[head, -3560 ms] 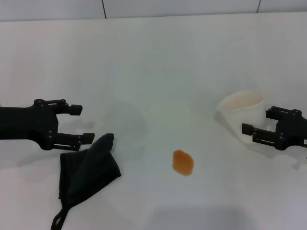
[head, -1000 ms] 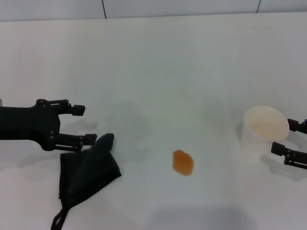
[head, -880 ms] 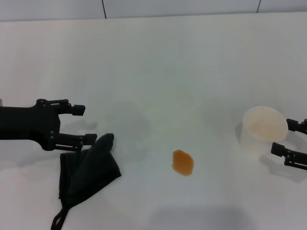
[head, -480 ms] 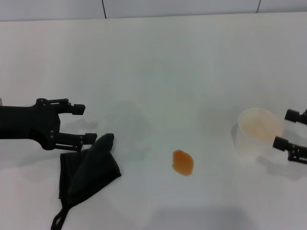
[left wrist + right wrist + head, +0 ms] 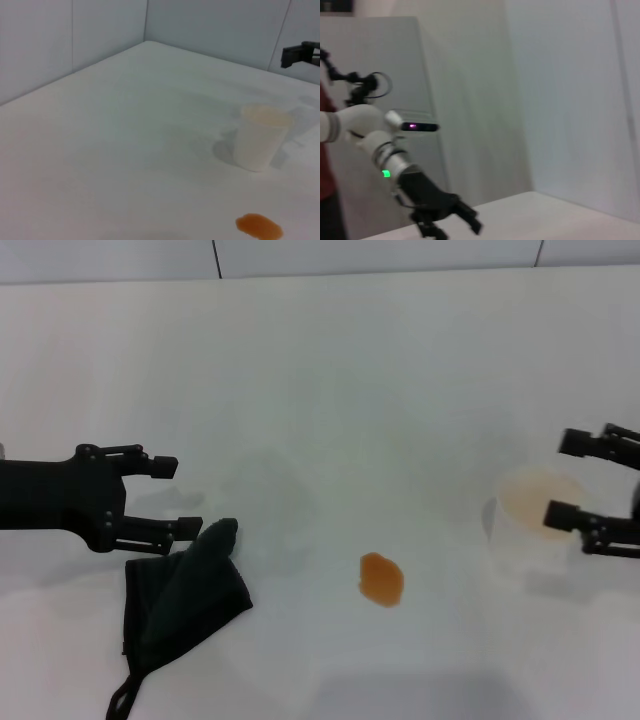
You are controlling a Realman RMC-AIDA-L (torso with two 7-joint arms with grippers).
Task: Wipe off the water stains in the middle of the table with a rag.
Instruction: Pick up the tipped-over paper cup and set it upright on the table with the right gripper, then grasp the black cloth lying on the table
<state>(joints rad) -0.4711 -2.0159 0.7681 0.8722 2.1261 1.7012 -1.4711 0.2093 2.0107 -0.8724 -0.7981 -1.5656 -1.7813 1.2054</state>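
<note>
The white counter [image 5: 340,370] carries three things, well apart from one another. A black rag [image 5: 180,600] lies crumpled at its near left, a small orange-brown blot [image 5: 381,579] sits near the middle, and a white paper cup [image 5: 532,525] stands upright at the right.

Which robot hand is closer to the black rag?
The left. Its end effector sits right beside the rag, a fingertip about at its top fold. The right end effector is far across the table, over the cup.
</note>
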